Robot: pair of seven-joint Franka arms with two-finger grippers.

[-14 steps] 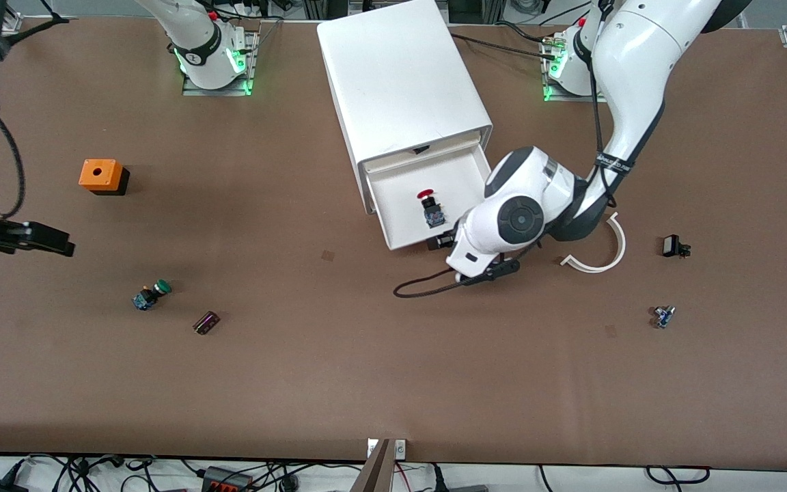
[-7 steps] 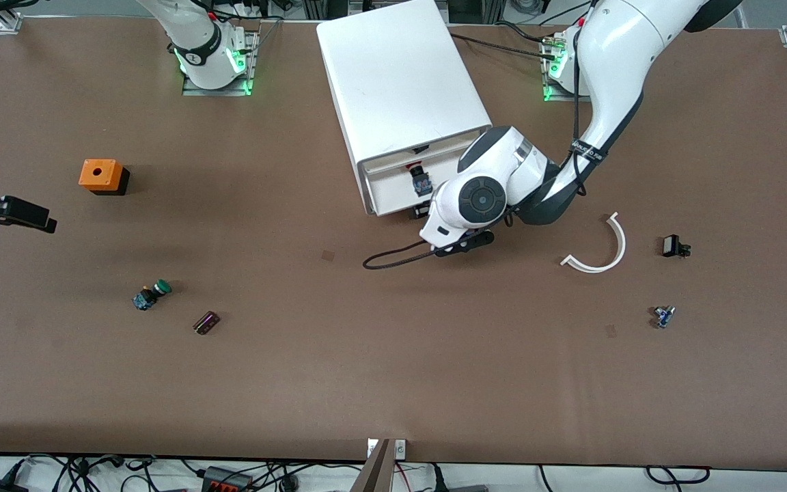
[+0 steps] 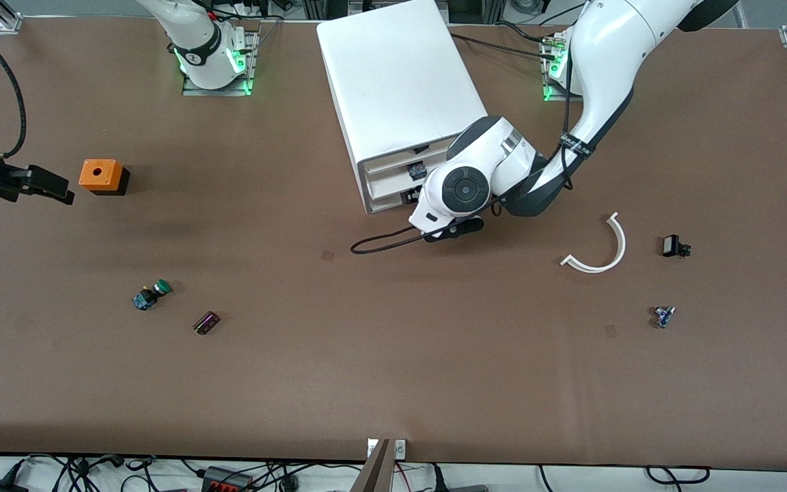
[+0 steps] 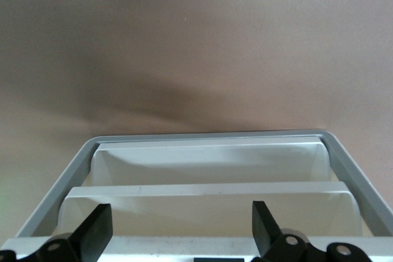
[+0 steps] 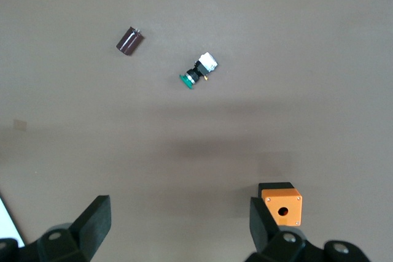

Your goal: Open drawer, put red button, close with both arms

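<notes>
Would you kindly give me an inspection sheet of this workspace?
Surface: brown table, a few faint marks.
Job's things: drawer almost shut; red button shows only as a dark bit in its gap.
Clutter: orange box, green button, dark cylinder, white arc, black part, blue part.
Claws: left claw open at the drawer's front; right claw open over the table beside the orange box, moving.
Cables: black loop hanging from the left arm's wrist near the drawer.
Surroundings: wires below the table's near edge.

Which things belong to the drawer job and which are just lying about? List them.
Job: cabinet, drawer, button inside it, left tool, right tool.
Lying about: orange box, green switch, dark cylinder, white curved strip, black clip, small blue part.
</notes>
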